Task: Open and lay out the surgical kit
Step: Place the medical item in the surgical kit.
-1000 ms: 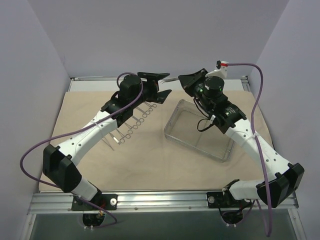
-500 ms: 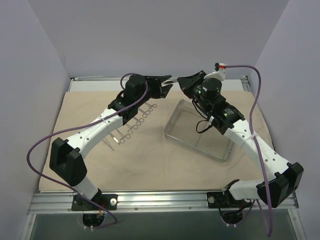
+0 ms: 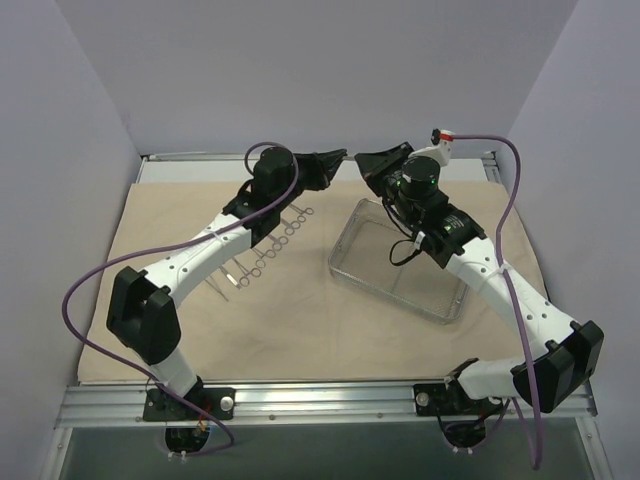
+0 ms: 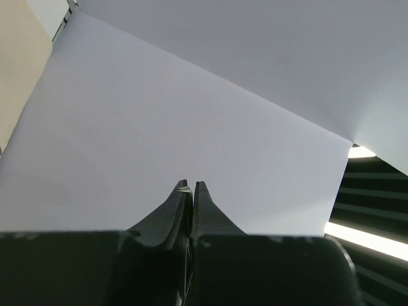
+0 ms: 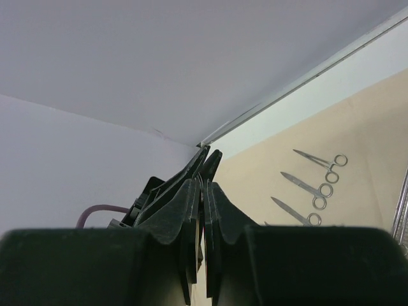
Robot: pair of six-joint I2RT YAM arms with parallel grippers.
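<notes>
The beige cloth wrap [image 3: 300, 320] lies spread flat over the table. On it at the right stands the silver wire-mesh tray [image 3: 345, 265], with nothing showing inside. A row of several steel ring-handled instruments [image 3: 270, 250] lies on the cloth left of centre, and three of these instruments [image 5: 315, 189] show in the right wrist view. High above the far edge, my left gripper [image 3: 338, 158] and right gripper [image 3: 360, 158] meet tip to tip. Both are shut on one thin steel instrument, seen only as a sliver in the left gripper [image 4: 192, 185] and the right gripper [image 5: 203, 185].
A white strip [image 3: 200, 168] borders the cloth at the back, below the grey walls. The aluminium rail [image 3: 320, 400] carrying the arm bases runs along the near edge. The right arm reaches over the tray's far corner.
My left gripper swung right to the right gripper's tips and its jaws went from wide open to shut on the instrument held out there. The right arm barely moved.
</notes>
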